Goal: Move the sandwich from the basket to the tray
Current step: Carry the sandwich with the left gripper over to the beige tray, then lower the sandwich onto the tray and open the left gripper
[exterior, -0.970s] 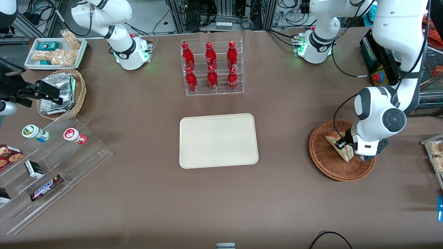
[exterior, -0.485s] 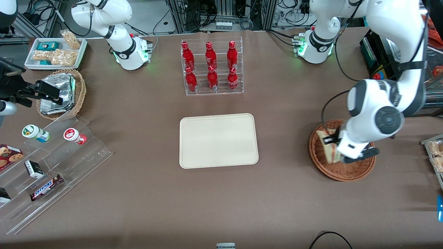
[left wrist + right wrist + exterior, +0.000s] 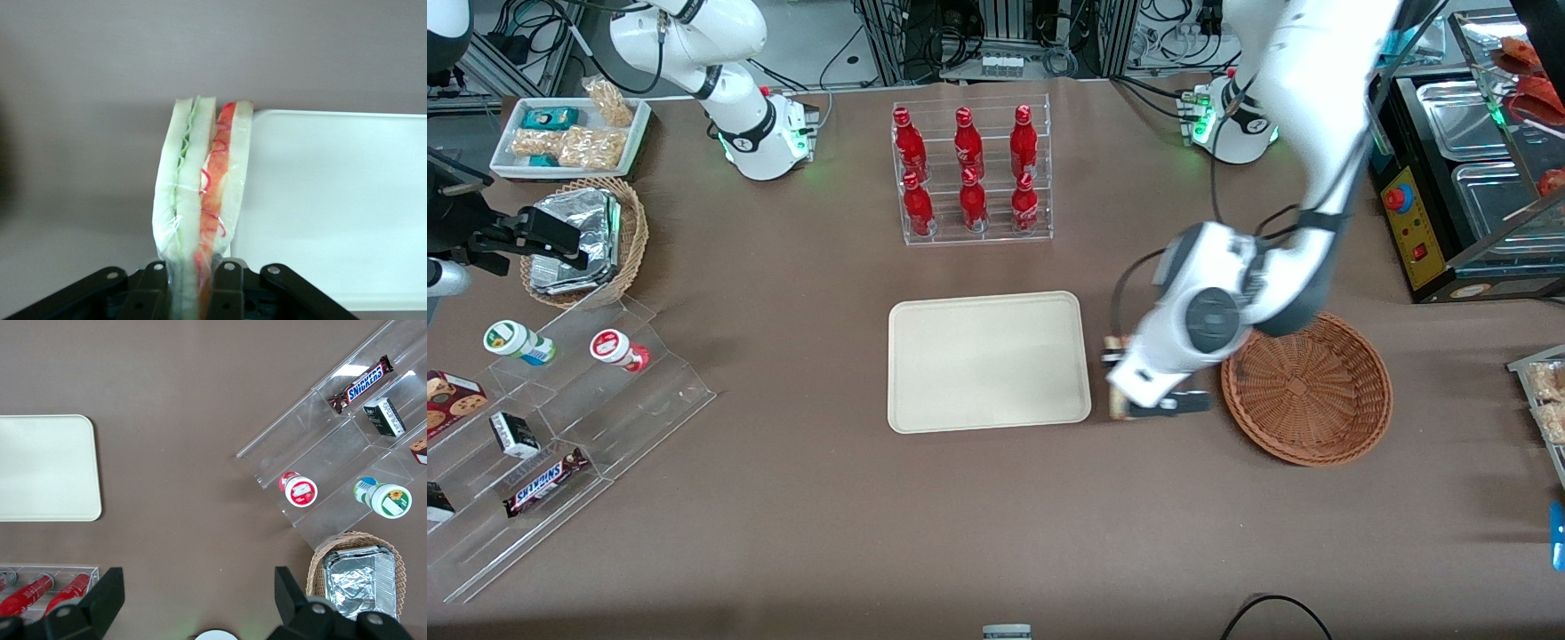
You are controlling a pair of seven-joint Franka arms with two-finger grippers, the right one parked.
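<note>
We see the hand hanging over the desk between the tray and the wicker basket, clamped on the sandwich. The sandwich is held edge-on, clear of the basket, just beside the tray's rim.

We count one sandwich pinched in the gripper between one reddish-brown basket and one cream tray. In the clear rack stand six red bottles, three to a row, and the stepped acrylic stand holds two lidded cups and one Snickers bar. There is one tan wicker basket of foil packets, and one white dish of snacks.
</note>
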